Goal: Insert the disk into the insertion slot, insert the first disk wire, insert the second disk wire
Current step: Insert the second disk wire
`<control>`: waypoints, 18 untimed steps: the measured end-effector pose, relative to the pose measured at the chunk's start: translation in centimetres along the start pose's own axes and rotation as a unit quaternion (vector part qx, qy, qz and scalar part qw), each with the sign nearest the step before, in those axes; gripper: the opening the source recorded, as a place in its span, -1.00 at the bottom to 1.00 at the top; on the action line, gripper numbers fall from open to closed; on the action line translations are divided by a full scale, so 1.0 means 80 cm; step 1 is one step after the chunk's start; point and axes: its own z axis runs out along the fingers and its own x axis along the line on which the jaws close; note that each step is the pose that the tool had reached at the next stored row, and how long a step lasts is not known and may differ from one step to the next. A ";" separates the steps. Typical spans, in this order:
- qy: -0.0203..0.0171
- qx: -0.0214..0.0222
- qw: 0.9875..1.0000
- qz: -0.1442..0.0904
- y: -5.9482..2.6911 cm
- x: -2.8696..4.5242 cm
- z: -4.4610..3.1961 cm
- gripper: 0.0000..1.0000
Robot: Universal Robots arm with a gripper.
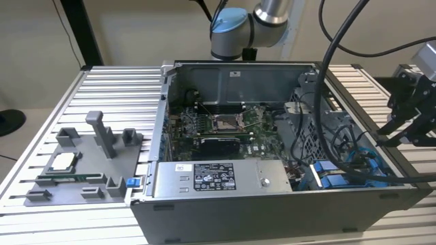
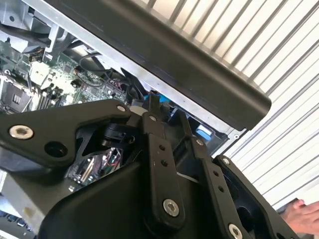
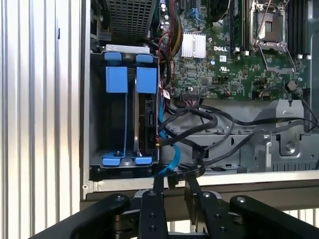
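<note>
The claw (image 3: 173, 181) is hanging just outside the case's (image 1: 272, 214) wall on the exterior view's right, over the bench (image 1: 102, 81); whether it is clenched I cannot tell. The disk (image 3: 148, 117) is standing on edge in the slot (image 3: 97, 124), just inside that wall, its long edge pointing away from the claw. Between them black wires (image 3: 199, 111) and a blue wire (image 3: 172, 157) are crowding.

Arm (image 1: 235, 30): silver-grey tube with a blue-capped joint, upright at the far side in the exterior view.
Wrist (image 1: 428, 57): grey, at the exterior view's right edge.
Gripper (image 1: 393, 137): black, below the wrist, slanted down toward that view's left.
Linkage bars (image 3: 149, 214): black (screw heads showing), splayed outward in the first wrist view.
</note>
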 end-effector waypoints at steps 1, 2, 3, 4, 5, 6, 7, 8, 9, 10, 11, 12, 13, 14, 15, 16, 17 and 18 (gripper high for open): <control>-0.004 0.000 1.000 0.000 0.000 0.0021 0.0002 1.00; -0.008 0.000 1.000 -0.001 0.000 0.0040 0.0006 1.00; -0.013 0.000 1.000 -0.001 0.000 0.0053 0.0010 1.00; -0.018 0.000 1.000 -0.002 -0.001 0.0063 0.0015 1.00; -0.024 -0.001 1.000 -0.002 -0.001 0.0073 0.0020 1.00; -0.028 -0.001 1.000 -0.002 -0.001 0.0080 0.0025 1.00; -0.033 -0.001 0.999 -0.003 -0.001 0.0089 0.0030 1.00; -0.037 -0.001 0.999 -0.003 -0.001 0.0097 0.0033 1.00; -0.040 -0.001 0.999 -0.003 -0.001 0.0107 0.0034 1.00; -0.042 -0.001 0.999 -0.003 -0.001 0.0116 0.0034 1.00; -0.044 -0.001 0.999 -0.003 -0.001 0.0126 0.0035 1.00; -0.046 -0.001 0.999 -0.003 -0.001 0.0136 0.0034 1.00; -0.047 -0.001 0.999 -0.004 -0.001 0.0144 0.0034 1.00; -0.048 -0.001 0.999 -0.004 -0.001 0.0152 0.0035 1.00; -0.049 -0.001 0.999 -0.004 -0.001 0.0159 0.0036 1.00; -0.049 -0.001 0.999 -0.004 -0.001 0.0166 0.0037 1.00; -0.049 -0.001 0.999 -0.004 -0.001 0.0172 0.0040 1.00; -0.050 -0.001 0.999 -0.004 -0.001 0.0177 0.0044 1.00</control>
